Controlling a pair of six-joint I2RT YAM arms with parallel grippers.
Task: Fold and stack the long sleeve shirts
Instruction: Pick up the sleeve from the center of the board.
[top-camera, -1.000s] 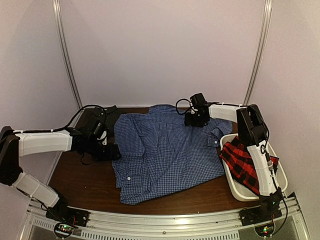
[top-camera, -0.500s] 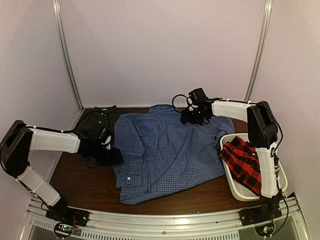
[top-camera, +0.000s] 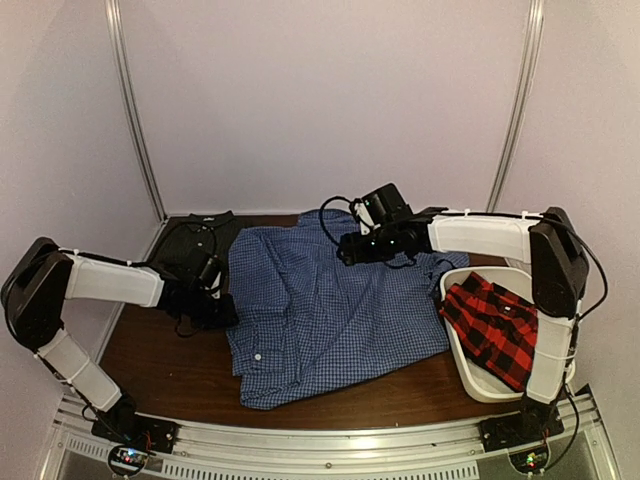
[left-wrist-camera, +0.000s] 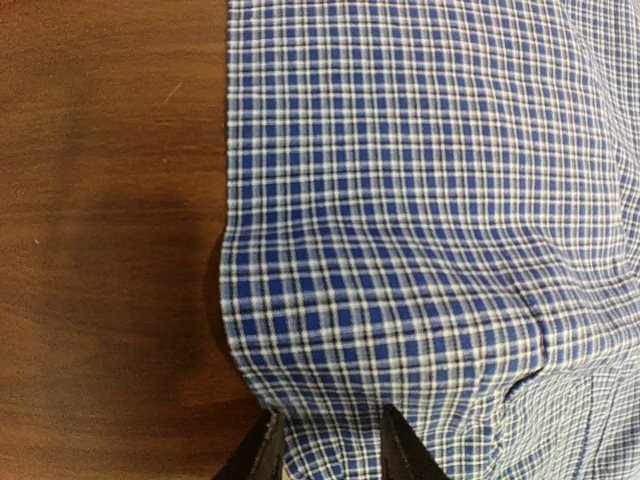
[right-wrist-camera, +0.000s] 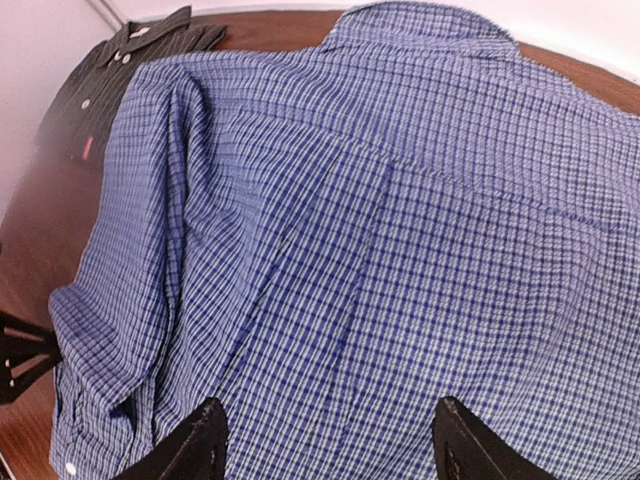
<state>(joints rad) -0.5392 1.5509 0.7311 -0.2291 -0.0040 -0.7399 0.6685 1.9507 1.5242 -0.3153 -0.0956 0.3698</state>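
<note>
The blue gingham shirt (top-camera: 330, 310) lies spread back-up across the middle of the table. My left gripper (top-camera: 218, 306) is at its left edge. Its jaws stand narrow, with the shirt's edge (left-wrist-camera: 430, 200) between them (left-wrist-camera: 330, 455) but not yet pinched, still lying on the wood. My right gripper (top-camera: 350, 250) hovers open and empty over the shirt's upper back (right-wrist-camera: 400, 200), with its fingertips wide apart (right-wrist-camera: 330, 450). The dark charcoal shirt (top-camera: 195, 235) lies at the back left, and its orange tag (right-wrist-camera: 88, 148) shows in the right wrist view. The red-and-black plaid shirt (top-camera: 490, 325) sits in the tub.
A white plastic tub (top-camera: 470, 375) stands at the right front and holds the plaid shirt. Bare brown table (top-camera: 160, 360) shows at the front left and along the near edge. Pale walls and two metal posts close in the back and sides.
My right gripper has moved left from the shirt's right shoulder to above its upper middle. The left forearm has shifted and its gripper stays at the shirt's left edge.
</note>
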